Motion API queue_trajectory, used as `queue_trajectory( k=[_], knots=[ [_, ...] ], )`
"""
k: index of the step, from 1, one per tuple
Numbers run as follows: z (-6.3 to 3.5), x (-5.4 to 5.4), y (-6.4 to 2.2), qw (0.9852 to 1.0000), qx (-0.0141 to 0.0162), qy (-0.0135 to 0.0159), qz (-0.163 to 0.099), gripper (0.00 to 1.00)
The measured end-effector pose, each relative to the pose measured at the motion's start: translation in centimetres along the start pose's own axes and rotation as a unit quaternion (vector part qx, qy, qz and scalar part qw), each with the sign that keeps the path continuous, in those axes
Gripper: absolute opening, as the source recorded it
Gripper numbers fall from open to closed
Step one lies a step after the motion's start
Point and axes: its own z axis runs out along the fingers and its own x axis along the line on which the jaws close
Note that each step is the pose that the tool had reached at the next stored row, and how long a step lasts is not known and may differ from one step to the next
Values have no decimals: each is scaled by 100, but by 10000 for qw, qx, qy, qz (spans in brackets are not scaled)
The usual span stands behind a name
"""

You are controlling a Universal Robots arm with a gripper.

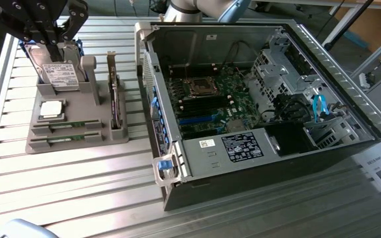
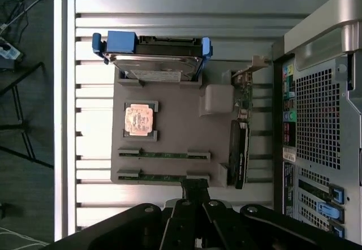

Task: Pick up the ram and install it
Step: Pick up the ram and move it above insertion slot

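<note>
Two ram sticks, thin green boards, lie side by side in slots at the front of a grey holder (image 1: 78, 106): one ram (image 1: 67, 125) (image 2: 164, 154) and a second ram (image 1: 66, 138) (image 2: 163, 176). My gripper (image 1: 55, 45) (image 2: 195, 188) hangs high above the holder, over its hard-drive end in the exterior view. Its black fingers (image 2: 190, 189) are pressed together, shut with nothing between them. In the wrist view the fingertips sit just past the holder's edge beside the nearer ram.
The holder also carries a hard drive (image 1: 61, 74) in a blue caddy, a square silver processor (image 1: 51, 109) and a dark expansion card (image 1: 115, 101). To the exterior view's right lies the open computer case (image 1: 323, 59) with its motherboard (image 1: 210, 99). Everything rests on a slatted metal table (image 1: 78, 188).
</note>
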Motion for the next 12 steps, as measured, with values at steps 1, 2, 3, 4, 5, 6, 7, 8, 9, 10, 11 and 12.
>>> queue_trajectory(
  k=[1,2,3,4,5,6,7,8,9,10,11,12],
  knots=[
    [0,0,0,10000,-1,1,-33,10],
    [0,0,0,10000,-1,3,-64,10],
    [0,0,0,10000,-2,4,-93,10],
    [0,0,0,9999,-3,6,-123,10],
    [0,0,0,9999,-4,7,-156,10],
    [0,0,0,9998,-5,8,-188,10],
    [0,0,0,9998,-6,9,-220,10],
    [0,0,0,9997,-6,11,-251,10],
    [0,0,0,9996,-7,12,-280,10],
    [0,0,0,9995,-8,14,-311,10],
    [0,0,0,9994,-8,15,-343,10],
    [0,0,0,9993,-9,17,-373,10]
  ],
)
